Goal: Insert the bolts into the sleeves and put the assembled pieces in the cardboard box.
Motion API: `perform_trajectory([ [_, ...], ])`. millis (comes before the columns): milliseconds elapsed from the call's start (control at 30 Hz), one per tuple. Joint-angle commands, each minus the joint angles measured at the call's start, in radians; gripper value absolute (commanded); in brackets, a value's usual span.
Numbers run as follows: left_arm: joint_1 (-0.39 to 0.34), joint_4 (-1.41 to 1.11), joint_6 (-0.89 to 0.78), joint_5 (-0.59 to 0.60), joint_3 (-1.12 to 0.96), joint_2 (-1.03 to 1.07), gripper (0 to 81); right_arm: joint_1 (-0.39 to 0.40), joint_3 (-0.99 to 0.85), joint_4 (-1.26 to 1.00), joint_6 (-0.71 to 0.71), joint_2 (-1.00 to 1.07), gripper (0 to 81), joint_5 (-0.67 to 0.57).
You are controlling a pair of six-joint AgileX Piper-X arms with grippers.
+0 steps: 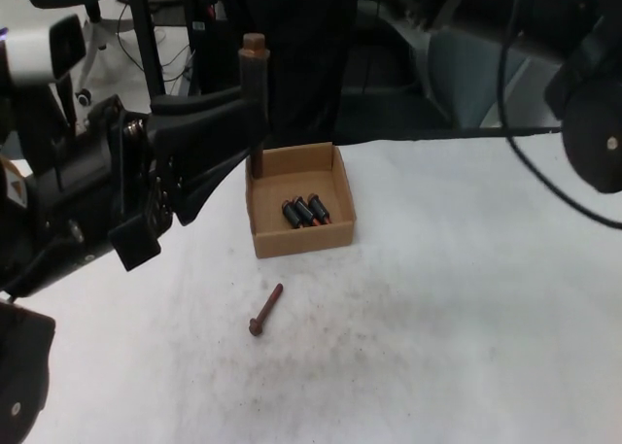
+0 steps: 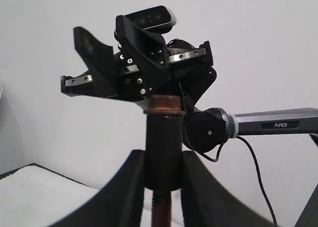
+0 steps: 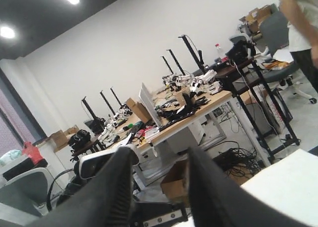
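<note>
While held high over the left rear of the counter, close to the rear left corner of the cardboard box, grips one assembled piece in the left pincer, fingers closed against both sides of the black sleeve. Keeps that sleeve upright, with the head of the copper-coloured bolt seated on its upper end and the threaded shank protruding below the fingers.

Carries nothing in the right pincer: fingers only a little apart, with an open gap between them. Stands off the counter beyond the bolt head, apart from it and facing the left pincer, as seen from the left wrist camera.

Holds, on the floor of the cardboard box, three assembled pieces lying side by side, each a dark sleeve with an orange-brown end showing.

Shows one loose bolt lying flat on the counter in front of the box, apart from it, without a sleeve, head toward the near edge.
</note>
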Motion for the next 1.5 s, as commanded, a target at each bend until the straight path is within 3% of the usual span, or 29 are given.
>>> perform_trajectory([
  [0, 0.002, -0.015, -0.002, 0.015, -0.008, -0.002, 0.2, -0.025, -0.011, -0.069, 0.033, -0.014, 11.8, -0.067],
  [33, 0.002, -0.004, 0.001, 0.015, -0.008, -0.002, 0.2, -0.033, -0.011, -0.085, 0.036, -0.014, 2.7, -0.094],
  [67, 0.002, 0.011, 0.014, 0.015, -0.008, -0.002, 0.2, -0.041, -0.011, -0.101, 0.047, -0.014, 0.5, -0.114],
  [267, 0.002, 0.298, 0.187, 0.004, -0.069, -0.002, 0.2, -0.049, -0.011, -0.194, 0.171, -0.014, 0.8, -0.256],
  [600, 0.002, 0.989, 0.689, -0.228, -0.368, 0.065, 0.2, -0.051, 0.06, -0.224, 0.219, -0.085, 0.8, -0.29],
  [1467, 0.002, 1.279, 0.775, -0.447, -0.817, 0.677, 0.2, -0.043, 0.564, -0.214, 0.279, -0.483, 0.8, -0.286],
])
